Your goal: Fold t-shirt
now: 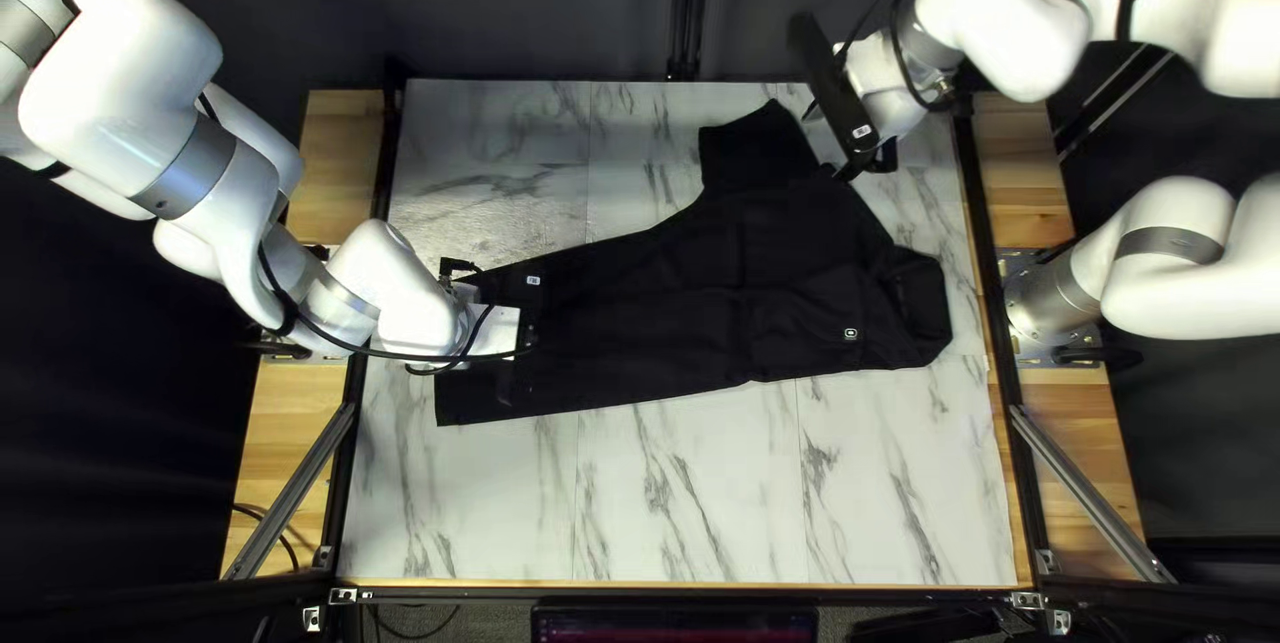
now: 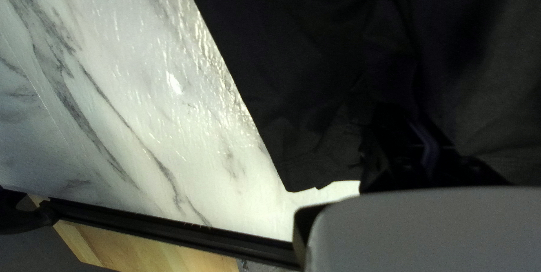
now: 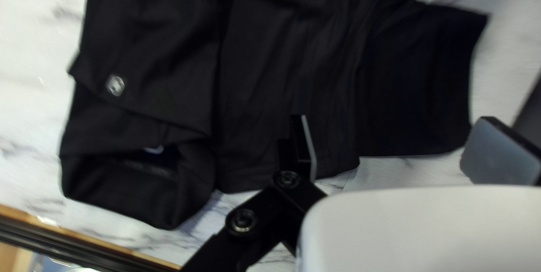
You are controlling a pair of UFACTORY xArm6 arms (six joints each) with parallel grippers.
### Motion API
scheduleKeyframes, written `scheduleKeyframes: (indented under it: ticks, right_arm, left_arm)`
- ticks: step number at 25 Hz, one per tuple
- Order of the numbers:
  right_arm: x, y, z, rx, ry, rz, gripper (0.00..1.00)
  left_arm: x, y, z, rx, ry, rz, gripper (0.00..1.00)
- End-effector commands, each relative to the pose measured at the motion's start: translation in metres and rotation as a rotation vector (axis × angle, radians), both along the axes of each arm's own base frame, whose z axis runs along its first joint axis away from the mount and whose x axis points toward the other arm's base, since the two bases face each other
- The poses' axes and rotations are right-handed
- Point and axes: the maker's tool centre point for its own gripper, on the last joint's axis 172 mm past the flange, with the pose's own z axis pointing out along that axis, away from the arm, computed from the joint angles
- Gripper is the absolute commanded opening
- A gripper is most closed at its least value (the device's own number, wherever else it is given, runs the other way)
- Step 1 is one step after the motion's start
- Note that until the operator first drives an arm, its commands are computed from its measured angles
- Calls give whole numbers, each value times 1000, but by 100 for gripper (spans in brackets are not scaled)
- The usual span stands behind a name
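The black fabric t-shirt (image 1: 694, 310) lies across the top left view's centre, probably light and limp, best pinched at hem and shoulder edge. The right gripper (image 3: 391, 121) is spread; the left gripper's (image 1: 528, 339) state I can't tell.

No lettering or number can be read. A small pale emblem (image 1: 851, 334) marks the dark t-shirt (image 1: 747, 270), its detail too small to make out. A tiny white label (image 1: 862, 131) is on the black bar (image 1: 824, 77) at the right arm's (image 1: 1027, 23) wrist, and another (image 1: 534, 281) on the black part at the left arm's (image 1: 107, 90) wrist, both illegible.
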Motion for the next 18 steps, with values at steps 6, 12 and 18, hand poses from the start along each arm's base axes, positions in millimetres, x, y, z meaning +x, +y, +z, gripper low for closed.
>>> scheduleKeyframes:
  ticks: [6,12,18]
  right_arm:
    - [-22,-38,-80,68,90,31,100]
    - [-22,-31,-99,59,113,40,94]
    - [-27,-23,-118,3,142,9,84]
  left_arm:
    - [1,-3,2,6,0,-4,0]
    - [2,-3,3,6,3,-6,0]
    - [5,-3,4,5,3,-10,0]
